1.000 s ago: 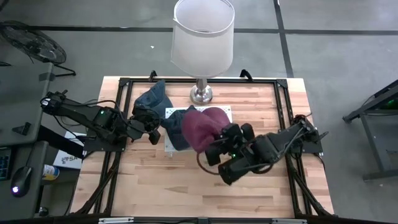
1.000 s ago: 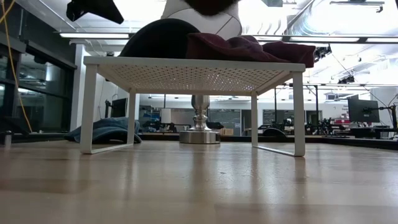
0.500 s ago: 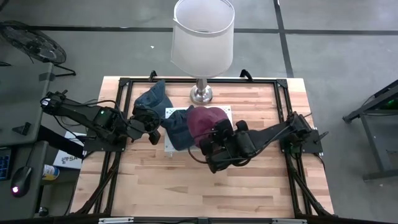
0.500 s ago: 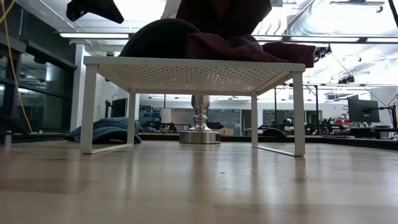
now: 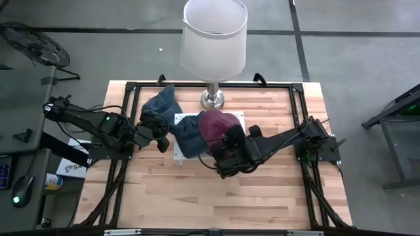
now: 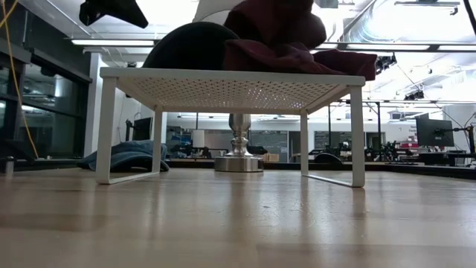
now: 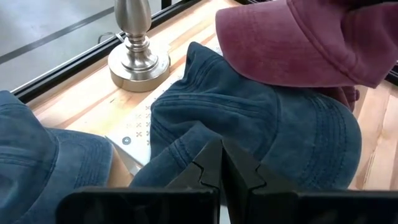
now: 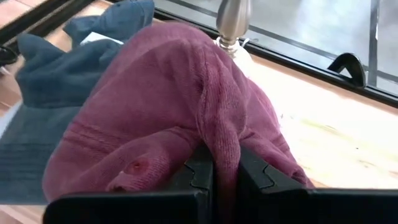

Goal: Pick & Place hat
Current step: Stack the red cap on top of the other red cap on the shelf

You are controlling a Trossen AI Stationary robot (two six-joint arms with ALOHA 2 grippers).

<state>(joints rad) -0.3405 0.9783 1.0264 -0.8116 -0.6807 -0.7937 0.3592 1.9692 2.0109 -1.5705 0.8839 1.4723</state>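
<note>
High view: right gripper point(image 5: 226, 149) has lowered the maroon hat point(image 5: 214, 128) over the rack point(image 5: 178, 152) within the last second; placing looks near.

Low view: hat is hanging just above the other maroon hat point(image 6: 297, 58), lower than before.

Right wrist: fingers pinching a crown fold. Heading and long axis unclear, hat bunched.

Left wrist: left gripper point(image 7: 221, 163) pressed together, waiting by the blue hat point(image 7: 261, 124).

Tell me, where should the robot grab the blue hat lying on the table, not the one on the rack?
Probably by its soft crown, coming straight down from above. That blue hat lies flat on the table beside the rack, left of the lamp, with nothing on top of it. Its cloth bunches into folds that two fingers could pinch. The left gripper is nearest.
</note>
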